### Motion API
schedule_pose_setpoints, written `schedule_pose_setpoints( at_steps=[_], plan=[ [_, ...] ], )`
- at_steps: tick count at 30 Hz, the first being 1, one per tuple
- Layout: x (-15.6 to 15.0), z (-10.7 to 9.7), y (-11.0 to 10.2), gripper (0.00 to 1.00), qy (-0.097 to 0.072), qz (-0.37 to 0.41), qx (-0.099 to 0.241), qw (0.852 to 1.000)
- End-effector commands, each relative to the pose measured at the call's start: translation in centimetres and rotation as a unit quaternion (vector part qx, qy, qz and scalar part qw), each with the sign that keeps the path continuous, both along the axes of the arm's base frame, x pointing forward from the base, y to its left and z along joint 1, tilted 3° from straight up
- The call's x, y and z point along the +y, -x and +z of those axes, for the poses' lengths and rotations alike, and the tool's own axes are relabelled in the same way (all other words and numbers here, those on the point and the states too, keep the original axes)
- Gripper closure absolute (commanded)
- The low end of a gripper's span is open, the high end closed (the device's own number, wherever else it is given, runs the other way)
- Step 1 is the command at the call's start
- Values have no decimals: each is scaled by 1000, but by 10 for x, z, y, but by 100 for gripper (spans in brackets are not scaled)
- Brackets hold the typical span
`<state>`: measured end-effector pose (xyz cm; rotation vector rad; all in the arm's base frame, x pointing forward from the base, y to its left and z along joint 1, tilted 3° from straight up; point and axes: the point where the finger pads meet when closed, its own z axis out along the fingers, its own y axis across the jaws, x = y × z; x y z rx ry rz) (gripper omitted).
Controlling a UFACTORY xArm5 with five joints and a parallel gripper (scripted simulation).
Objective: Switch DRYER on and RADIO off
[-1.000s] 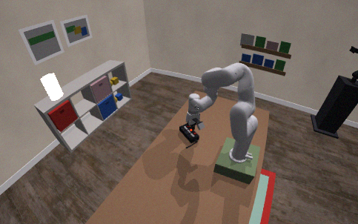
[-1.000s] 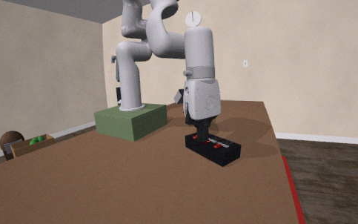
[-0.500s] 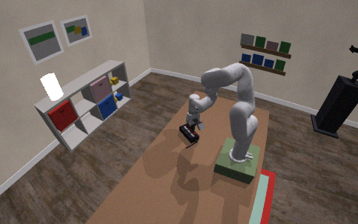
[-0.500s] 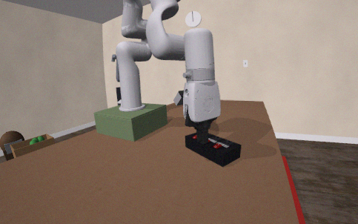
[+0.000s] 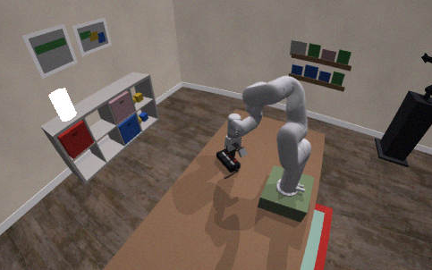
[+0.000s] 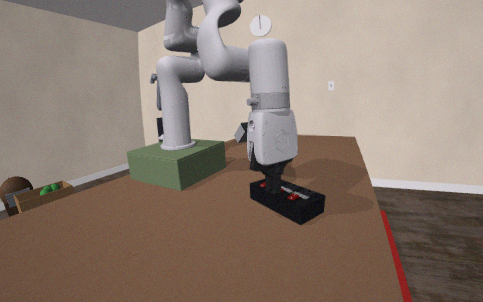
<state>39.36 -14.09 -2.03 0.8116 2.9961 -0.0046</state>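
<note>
The black power strip (image 6: pixel 287 200) lies flat on the brown table, the right way up, with red switches on top. It also shows in the top view (image 5: pixel 228 161). One red switch is visible right of the fingers, and another red switch (image 6: pixel 262 185) shows at the left end. My gripper (image 6: pixel 274 189) is shut, points straight down, and its fingertips touch the strip's top near the left end. The spot under the fingertips is hidden. Switch labels are too small to read.
The arm's green base block (image 6: pixel 177 162) stands on the table behind the strip. A cardboard box with green things (image 6: pixel 40 195) sits off the table at left. A shelf unit (image 5: pixel 103 122) stands by the wall, and a black stand (image 5: pixel 407 130) stands at far right.
</note>
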Motion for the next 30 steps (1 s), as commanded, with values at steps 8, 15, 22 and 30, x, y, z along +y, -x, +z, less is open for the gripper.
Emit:
schedule_pose_setpoints(
  at_steps=[8,15,22,30],
  plan=[
    [-1,4,-1,100,0,0,-1,1000],
    [-1,16,0,100,1,0,-1,1000],
    [0,35,0,100,0,0,-1,1000],
    [1,39,0,100,0,0,-1,1000]
  ],
)
